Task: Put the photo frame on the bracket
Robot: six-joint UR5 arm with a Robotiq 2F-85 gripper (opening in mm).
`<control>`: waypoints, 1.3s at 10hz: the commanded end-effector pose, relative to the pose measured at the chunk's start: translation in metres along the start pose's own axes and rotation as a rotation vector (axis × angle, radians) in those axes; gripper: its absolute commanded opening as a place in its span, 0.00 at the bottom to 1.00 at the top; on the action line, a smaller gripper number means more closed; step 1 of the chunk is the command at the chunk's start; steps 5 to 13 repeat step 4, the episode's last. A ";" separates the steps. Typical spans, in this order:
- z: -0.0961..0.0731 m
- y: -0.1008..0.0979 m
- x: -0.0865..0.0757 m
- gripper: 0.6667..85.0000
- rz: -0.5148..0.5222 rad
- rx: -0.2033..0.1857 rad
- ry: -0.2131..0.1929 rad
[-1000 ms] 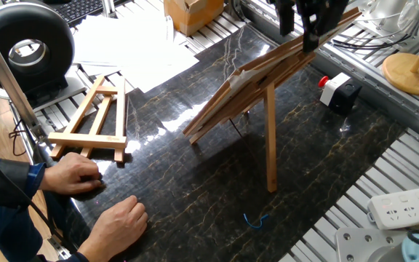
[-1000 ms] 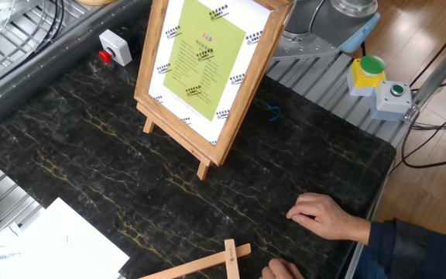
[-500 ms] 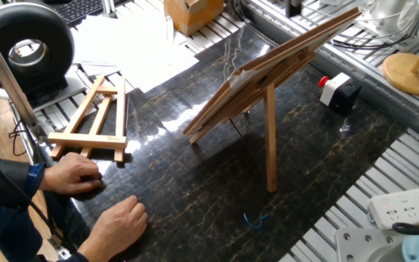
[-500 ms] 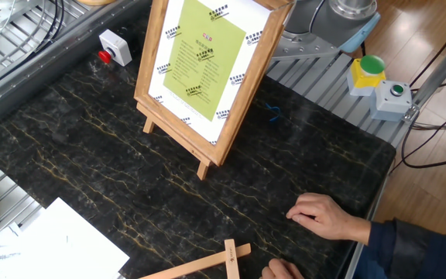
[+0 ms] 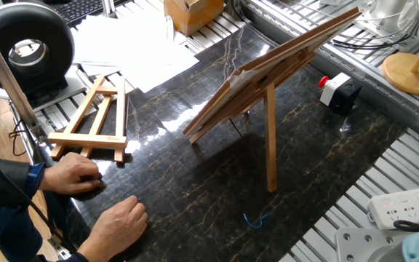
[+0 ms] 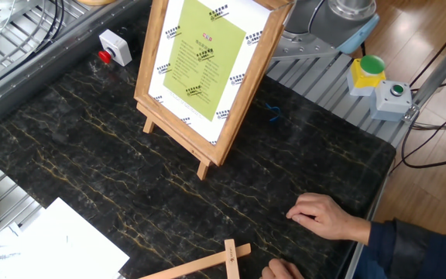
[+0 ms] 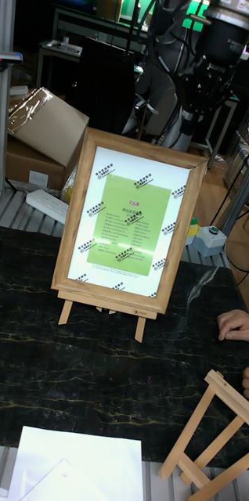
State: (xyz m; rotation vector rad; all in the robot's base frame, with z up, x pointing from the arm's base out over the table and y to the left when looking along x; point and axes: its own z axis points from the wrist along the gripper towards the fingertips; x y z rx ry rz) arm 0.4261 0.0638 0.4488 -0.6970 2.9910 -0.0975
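The photo frame (image 7: 132,227), wood-edged with a white mat and a green sheet, stands upright on the bracket's front ledge and leans back against its slats. From the side, the photo frame (image 5: 326,30) rests on the light-wood bracket (image 5: 270,138), whose single rear leg is propped on the dark marble top. Seen from the opposite side, the photo frame (image 6: 207,58) hides most of the bracket (image 6: 202,167); only the feet stick out below. Nothing touches the frame. The gripper and arm links (image 7: 218,39) show behind the frame.
A smaller A-shaped easel (image 5: 97,120) lies flat by a person's two hands (image 5: 71,175). A red-button switch box (image 5: 338,91) sits behind the bracket, a blue wire scrap (image 5: 254,218) in front. White papers (image 5: 137,51) and a power strip (image 5: 406,207) lie at the edges.
One second ago the gripper hung over the frame's top edge; it has since risen away. The frame and bracket have stayed put.
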 end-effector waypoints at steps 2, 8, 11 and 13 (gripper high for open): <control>-0.005 -0.011 -0.020 0.01 0.134 -0.025 -0.068; -0.008 -0.014 -0.025 0.01 0.122 -0.034 -0.082; -0.008 -0.014 -0.025 0.01 0.122 -0.034 -0.082; -0.008 -0.014 -0.025 0.01 0.122 -0.034 -0.082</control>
